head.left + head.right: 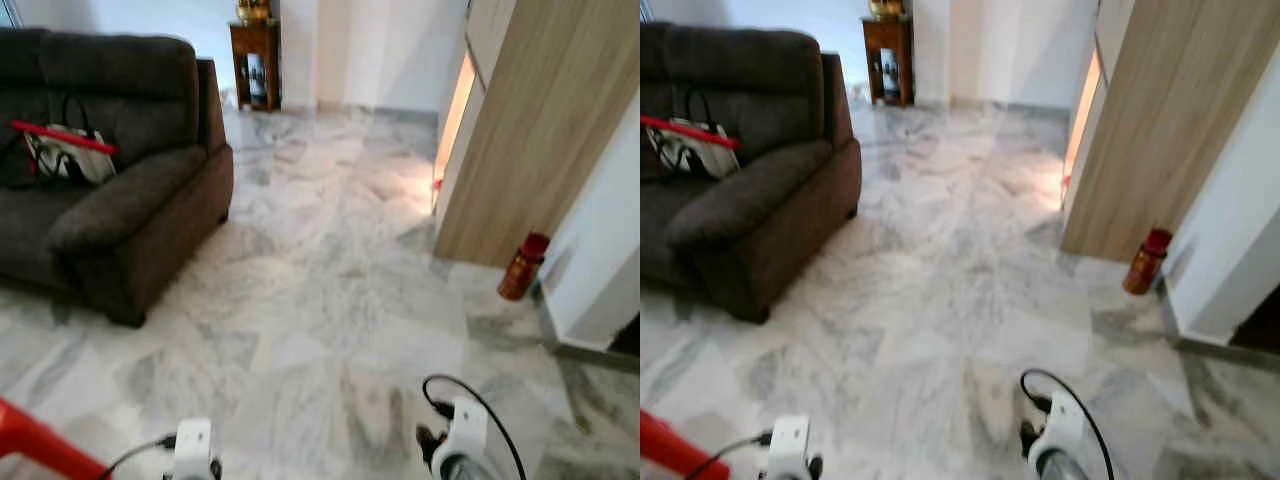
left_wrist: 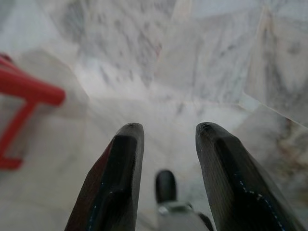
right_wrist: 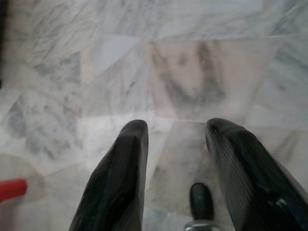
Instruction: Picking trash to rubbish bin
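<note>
Marble floor (image 1: 330,290) spreads pale and veined through a living room, and both grippers hang low over it. Left gripper (image 2: 166,132) has its jaws apart with nothing between them, beside a red frame (image 2: 24,96); right gripper (image 3: 175,127) likewise stands open and empty above bare tile. Judging by this, the robot is at the searching step: neither trash nor a rubbish bin can be made out, so the next move calls for walking or turning to find them. Taking the dark sofa (image 1: 110,190) as landmark, a bag (image 1: 65,155) rests on its seat, contents hidden; a red canister (image 1: 523,265) stands well apart from it by the wooden cabinet (image 1: 530,130).
</note>
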Robot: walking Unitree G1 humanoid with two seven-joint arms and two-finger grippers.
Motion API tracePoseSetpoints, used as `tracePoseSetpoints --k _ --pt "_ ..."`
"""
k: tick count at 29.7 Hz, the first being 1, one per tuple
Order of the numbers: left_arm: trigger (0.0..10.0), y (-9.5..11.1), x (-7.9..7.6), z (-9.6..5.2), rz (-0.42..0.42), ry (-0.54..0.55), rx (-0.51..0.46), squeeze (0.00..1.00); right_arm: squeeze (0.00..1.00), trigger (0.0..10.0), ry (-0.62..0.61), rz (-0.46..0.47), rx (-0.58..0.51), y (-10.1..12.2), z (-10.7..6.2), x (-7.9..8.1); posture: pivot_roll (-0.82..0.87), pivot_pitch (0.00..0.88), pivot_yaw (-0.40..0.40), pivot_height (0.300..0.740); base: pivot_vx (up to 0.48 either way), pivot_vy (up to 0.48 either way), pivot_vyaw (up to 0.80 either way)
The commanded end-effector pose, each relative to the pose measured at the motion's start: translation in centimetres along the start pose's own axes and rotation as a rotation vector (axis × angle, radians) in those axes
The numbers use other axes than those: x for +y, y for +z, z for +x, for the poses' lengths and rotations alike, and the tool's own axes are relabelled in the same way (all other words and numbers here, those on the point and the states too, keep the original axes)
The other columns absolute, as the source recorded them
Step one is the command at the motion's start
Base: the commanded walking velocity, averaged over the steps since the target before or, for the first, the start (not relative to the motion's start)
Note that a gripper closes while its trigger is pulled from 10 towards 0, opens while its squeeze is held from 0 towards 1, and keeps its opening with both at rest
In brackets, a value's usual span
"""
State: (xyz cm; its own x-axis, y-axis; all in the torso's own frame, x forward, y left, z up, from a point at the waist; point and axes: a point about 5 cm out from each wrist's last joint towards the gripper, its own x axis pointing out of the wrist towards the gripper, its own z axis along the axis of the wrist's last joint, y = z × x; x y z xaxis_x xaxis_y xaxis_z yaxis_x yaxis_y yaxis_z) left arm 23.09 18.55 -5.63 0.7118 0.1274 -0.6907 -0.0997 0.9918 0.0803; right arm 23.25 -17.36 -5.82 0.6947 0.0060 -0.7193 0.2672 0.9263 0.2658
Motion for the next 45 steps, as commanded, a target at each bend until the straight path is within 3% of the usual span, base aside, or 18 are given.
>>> tracePoseSetpoints --k 1,12,27,45 --pt "10.0 0.0 -0.1 0.0 0.021 -0.014 0.013 0.0 0.0 10.0 -0.003 -0.007 -0.013 0.3 0.0 0.0 -0.08 0.0 0.017 0.74 0.0 0.0 0.0" --pt "10.0 1.1 -0.4 0.3 0.007 -0.022 -0.002 0.0 0.0 10.0 -0.004 -0.011 -0.025 0.9 0.1 0.2 -0.07 0.0 -0.003 0.74 0.0 0.0 0.0" --pt "10.0 0.7 -1.1 0.2 -0.017 -0.036 0.006 0.0 0.0 10.0 -0.019 0.004 -0.051 1.5 0.1 -0.5 -0.09 0.0 0.004 0.74 0.0 0.0 0.0" --pt "10.0 0.0 -2.9 0.0 0.165 -0.174 0.036 0.0 0.0 10.0 -0.224 0.178 -0.129 -0.8 -2.3 -7.5 -0.3 0.001 0.186 0.74 0.0 0.0 0.0"
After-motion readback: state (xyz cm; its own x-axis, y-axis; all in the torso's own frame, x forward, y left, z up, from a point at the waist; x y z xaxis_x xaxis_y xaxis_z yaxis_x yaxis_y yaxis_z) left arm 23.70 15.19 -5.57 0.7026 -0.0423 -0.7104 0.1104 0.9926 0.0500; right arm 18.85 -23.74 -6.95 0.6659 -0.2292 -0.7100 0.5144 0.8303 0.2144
